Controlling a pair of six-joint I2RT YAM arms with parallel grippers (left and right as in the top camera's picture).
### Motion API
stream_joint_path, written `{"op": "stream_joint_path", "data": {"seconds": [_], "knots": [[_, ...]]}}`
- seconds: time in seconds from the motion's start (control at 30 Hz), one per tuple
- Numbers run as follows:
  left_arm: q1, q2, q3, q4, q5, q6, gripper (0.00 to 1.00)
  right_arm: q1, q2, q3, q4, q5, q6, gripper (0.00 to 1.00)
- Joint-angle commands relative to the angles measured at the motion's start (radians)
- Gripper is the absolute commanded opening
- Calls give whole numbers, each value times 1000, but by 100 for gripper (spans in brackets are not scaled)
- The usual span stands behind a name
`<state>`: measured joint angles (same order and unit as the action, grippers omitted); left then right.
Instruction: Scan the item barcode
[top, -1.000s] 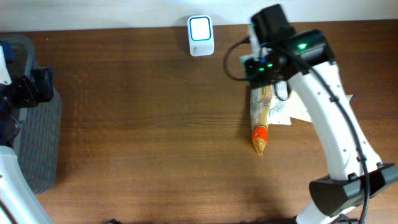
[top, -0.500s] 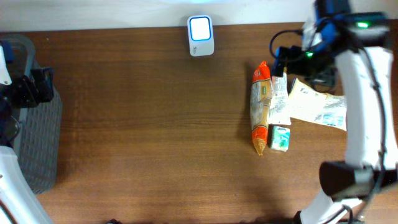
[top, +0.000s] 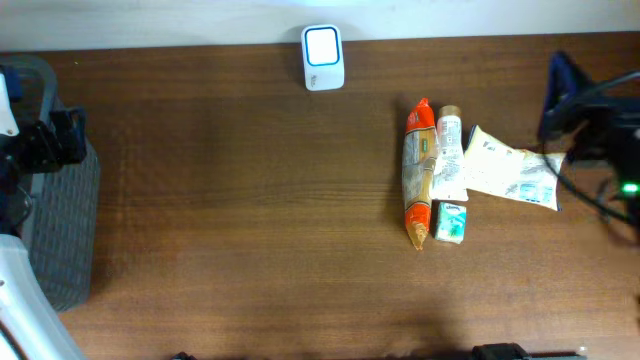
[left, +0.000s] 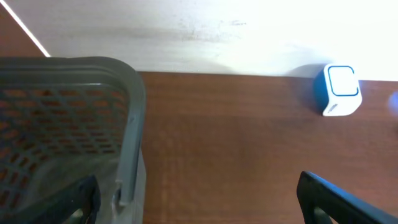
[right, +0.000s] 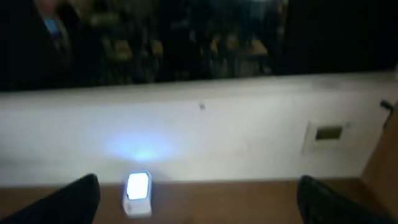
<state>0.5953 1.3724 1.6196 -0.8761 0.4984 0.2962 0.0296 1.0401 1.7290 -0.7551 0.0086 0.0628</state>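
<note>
left gripper (left: 199, 208): my fingers spread wide, empty | right gripper (right: 205, 210): spread wide, empty | orange bag (top: 417, 186), bottle (top: 449, 150), pouch (top: 510, 180), green box (top: 451, 222): near the desk's (top: 250, 250) right edge | scanner (top: 323, 57): far edge | labels unreadable

The overhead camera looks straight down on the brown table (top: 250, 220) from high above, with the far edge at the top of the picture. The left wrist camera sits high at the left end and faces across the table toward the far edge. The grey basket (left: 74, 124) is very near on its left. The right wrist camera is raised and faces almost level toward the white wall (right: 205, 137); its picture is blurred. All three views share the white scanner (top: 323, 57), and only the overhead and left wrist views share the basket.
</note>
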Motion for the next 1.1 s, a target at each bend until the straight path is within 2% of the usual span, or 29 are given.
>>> {"op": "stream_joint_path", "data": {"seconds": [0.0,0.03,0.07,0.1,0.17,0.3,0.47,0.93,1.0,1.07], "knots": [[3,-6,10,0,10,12,99,0,-259,-627,582,10,-30,99],[3,-6,10,0,10,12,99,-8,-352,-810,718,-2,-29,99],[3,-6,10,0,10,12,99,-30,-498,-1067,867,-27,-29,99],[3,-6,10,0,10,12,99,-38,-588,-1207,925,-23,-29,99],[3,-6,10,0,10,12,99,-58,-763,-1436,961,-23,-29,99],[3,-6,10,0,10,12,99,-59,-991,-1696,952,-25,-29,99],[3,-6,10,0,10,12,99,-59,-1037,-1724,683,-151,-29,99],[4,-7,5,1,10,12,99,-59,-1036,-1724,690,-152,-29,99],[-7,-51,-73,1,10,12,99,-59,-1036,-1724,690,-151,-29,99],[-58,-183,-240,0,10,12,99,-59,-1036,-1724,690,-152,-29,99]]}}
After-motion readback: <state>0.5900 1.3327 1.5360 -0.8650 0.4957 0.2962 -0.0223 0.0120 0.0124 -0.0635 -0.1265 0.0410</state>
